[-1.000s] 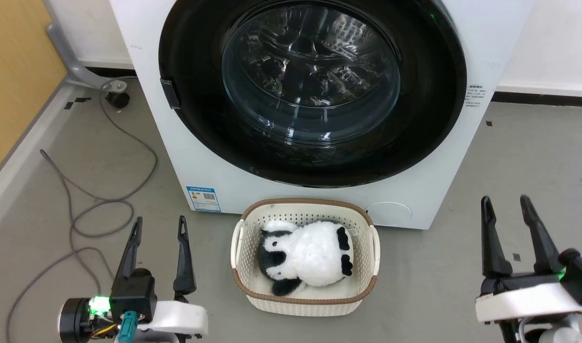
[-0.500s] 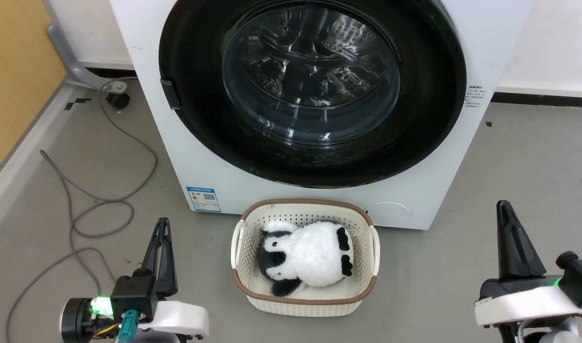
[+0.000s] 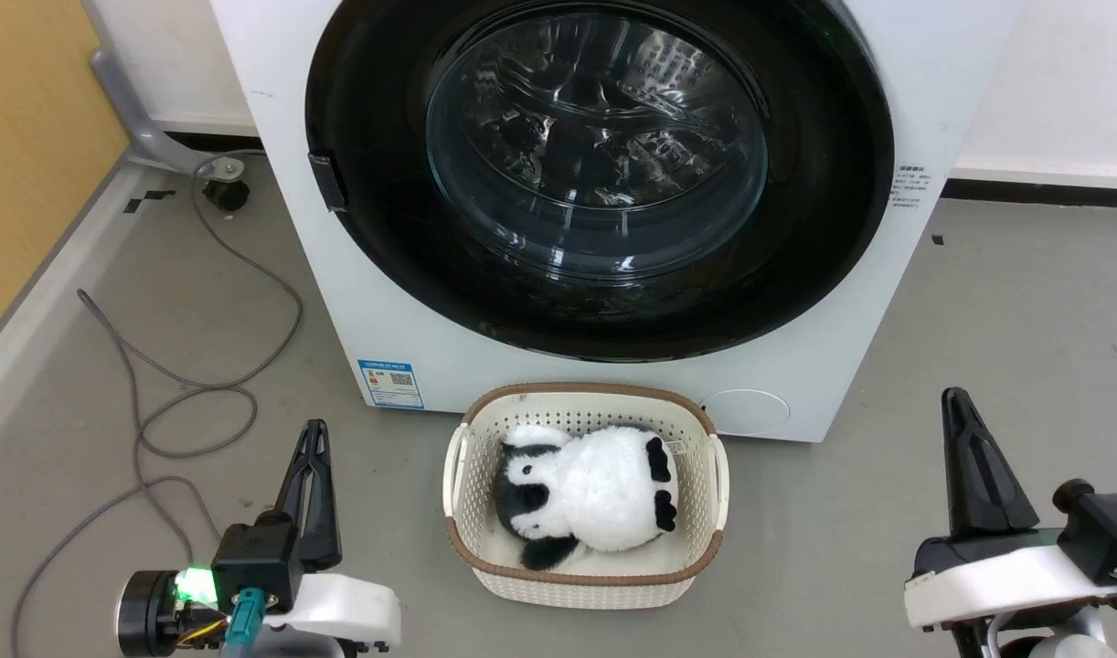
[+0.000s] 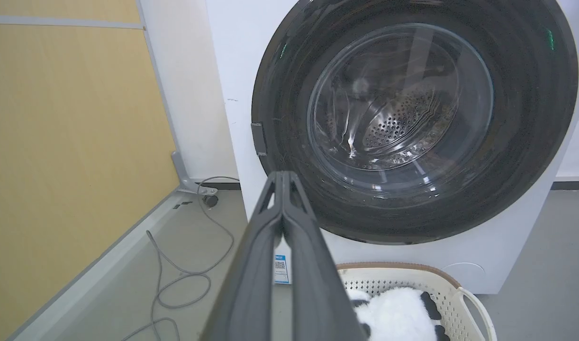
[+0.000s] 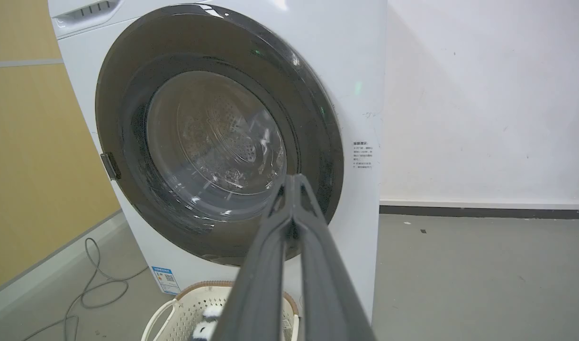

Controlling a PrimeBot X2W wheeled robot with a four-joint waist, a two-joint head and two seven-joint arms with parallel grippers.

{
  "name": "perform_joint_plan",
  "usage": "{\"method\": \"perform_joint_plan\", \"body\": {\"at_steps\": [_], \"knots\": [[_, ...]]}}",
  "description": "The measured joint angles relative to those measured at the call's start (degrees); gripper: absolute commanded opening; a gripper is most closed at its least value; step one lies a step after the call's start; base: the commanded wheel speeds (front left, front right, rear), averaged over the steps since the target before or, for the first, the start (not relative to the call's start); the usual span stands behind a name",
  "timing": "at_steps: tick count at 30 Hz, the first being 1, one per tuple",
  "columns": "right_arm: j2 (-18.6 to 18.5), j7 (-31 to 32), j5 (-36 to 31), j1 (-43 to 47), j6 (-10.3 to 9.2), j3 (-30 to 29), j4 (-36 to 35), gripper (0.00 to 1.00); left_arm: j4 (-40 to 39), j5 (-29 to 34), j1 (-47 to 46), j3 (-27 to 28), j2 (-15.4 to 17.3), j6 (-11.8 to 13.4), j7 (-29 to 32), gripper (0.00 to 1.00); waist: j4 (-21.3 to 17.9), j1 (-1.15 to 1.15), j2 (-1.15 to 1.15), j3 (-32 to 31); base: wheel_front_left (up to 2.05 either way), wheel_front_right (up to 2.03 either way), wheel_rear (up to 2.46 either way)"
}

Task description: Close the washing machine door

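Note:
The white washing machine [image 3: 385, 311] [image 4: 232, 61] [image 5: 360, 85] stands ahead of me. Its round glossy black door [image 3: 376, 164] [image 4: 289, 94] [image 5: 128, 94] with the clear glass bowl window [image 3: 595, 146] lies flat against the machine's front. My left gripper [image 3: 314, 429] [image 4: 282, 174] is low at the left, well short of the machine, its two fingers pressed together on nothing. At the lower right my right gripper [image 3: 956, 397] [image 5: 294, 177] is shut too, holding nothing, apart from the machine.
A cream basket [image 3: 467, 429] [image 4: 465, 293] holding a black-and-white plush panda [image 3: 586, 493] sits on the floor against the machine's front, between my grippers. Grey cables [image 3: 184, 393] loop over the floor at the left beside a yellow wall panel [image 3: 28, 128]. Grey floor stretches to the right.
Both grippers went from open a second ago to shut half a second ago. Since then the right gripper has shifted slightly left; door and machine look the same.

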Motion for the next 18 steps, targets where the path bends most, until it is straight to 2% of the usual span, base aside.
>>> {"method": "perform_joint_plan", "body": {"at_steps": [18], "knots": [[0.0,2.4,-1.3,0.1,0.00,0.5,-0.4,0.00,-0.3,0.0,0.0,0.8,-0.2,-1.1,2.2,0.00,0.0,0.00,0.00,-0.2,0.00,0.00,0.00]]}}
